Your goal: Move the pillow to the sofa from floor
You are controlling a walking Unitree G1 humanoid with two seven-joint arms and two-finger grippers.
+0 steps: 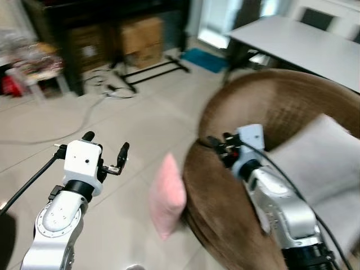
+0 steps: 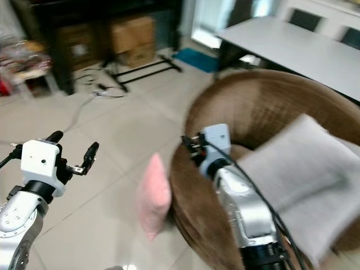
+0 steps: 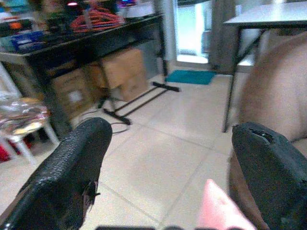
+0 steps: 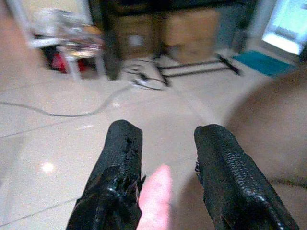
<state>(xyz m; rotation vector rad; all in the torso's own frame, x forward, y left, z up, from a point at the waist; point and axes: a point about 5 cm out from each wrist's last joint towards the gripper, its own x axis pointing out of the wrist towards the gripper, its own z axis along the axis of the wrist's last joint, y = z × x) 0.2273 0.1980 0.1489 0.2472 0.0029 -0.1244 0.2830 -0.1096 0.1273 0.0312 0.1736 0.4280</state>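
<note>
Left gripper [image 1: 105, 151]: jaws apart, empty, raised over the tiled floor [image 1: 140, 124]. Right gripper [image 4: 165, 177]: jaws apart, empty, over the rim of the round brown sofa [image 1: 225, 208]. Pink pillow [image 1: 167, 197] stands on edge on the floor, leaning against the sofa's outer side. Sofa seat holds a grey cushion [image 1: 320, 157]. Grey table [image 1: 304, 45] behind.

cardboard boxes [image 1: 140, 39] under dark shelf, white table [image 1: 298, 48] nearby, cable [image 1: 84, 115] on floor.
</note>
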